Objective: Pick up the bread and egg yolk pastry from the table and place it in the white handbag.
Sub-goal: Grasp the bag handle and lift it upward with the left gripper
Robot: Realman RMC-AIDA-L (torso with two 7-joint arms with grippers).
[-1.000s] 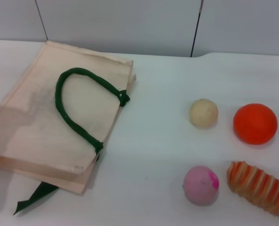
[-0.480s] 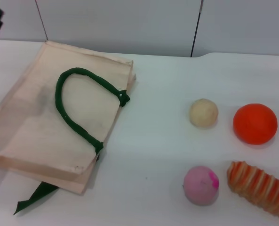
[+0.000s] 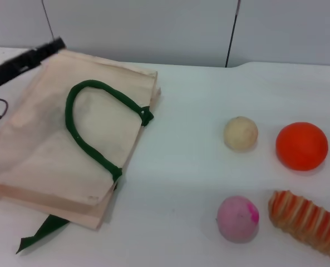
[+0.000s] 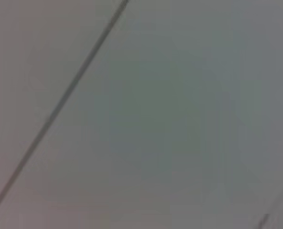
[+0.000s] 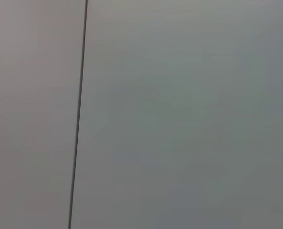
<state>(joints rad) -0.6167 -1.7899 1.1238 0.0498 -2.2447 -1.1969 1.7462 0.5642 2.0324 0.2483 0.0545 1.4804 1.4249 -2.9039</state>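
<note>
**Left arm at the bag's far corner**

The left gripper (image 3: 25, 61) shows as a dark blur over the white handbag (image 3: 42, 150); whether it is open cannot be told. The egg yolk pastry (image 3: 241, 133) and bread (image 3: 306, 222) lie on the tabletop (image 3: 181, 183). No readable writing anywhere.

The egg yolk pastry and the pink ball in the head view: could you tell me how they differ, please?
The egg yolk pastry is plain pale beige; the pink ball carries a magenta spot. The pastry looks somewhat smaller than the pink ball. The pastry lies farther from the robot, the pink ball nearer, beside the bread. Both are round and rest untouched on the table.
</note>
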